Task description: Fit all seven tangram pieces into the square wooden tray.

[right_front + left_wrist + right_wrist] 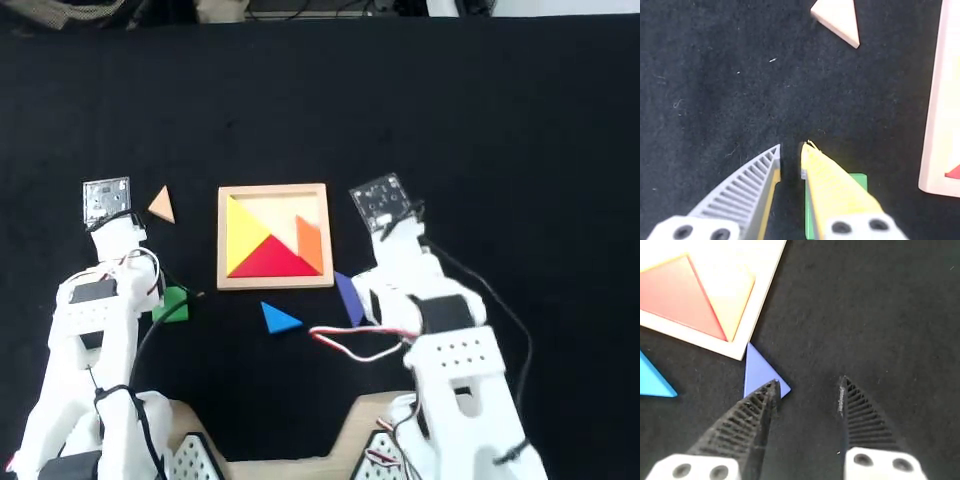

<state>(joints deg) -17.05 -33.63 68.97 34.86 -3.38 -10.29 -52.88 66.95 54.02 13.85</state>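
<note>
The square wooden tray (275,284) lies mid-table and holds a yellow triangle (245,238), a red triangle (272,261) and an orange piece (310,242). Outside it lie a peach triangle (162,204), a green piece (172,305), a light blue triangle (279,318) and a dark blue piece (348,297). My left gripper (791,149) hovers left of the tray, shut apart from a thin gap, with the green piece (857,181) under its yellow finger. My right gripper (807,384) stands open off the tray's near right corner, one fingertip over the dark blue piece (760,374).
Black cloth covers the table (500,120), with wide free room at the back and right. The left arm (95,310) and right arm (440,330) flank the tray. A red-and-white cable (350,345) loops near the right arm's base.
</note>
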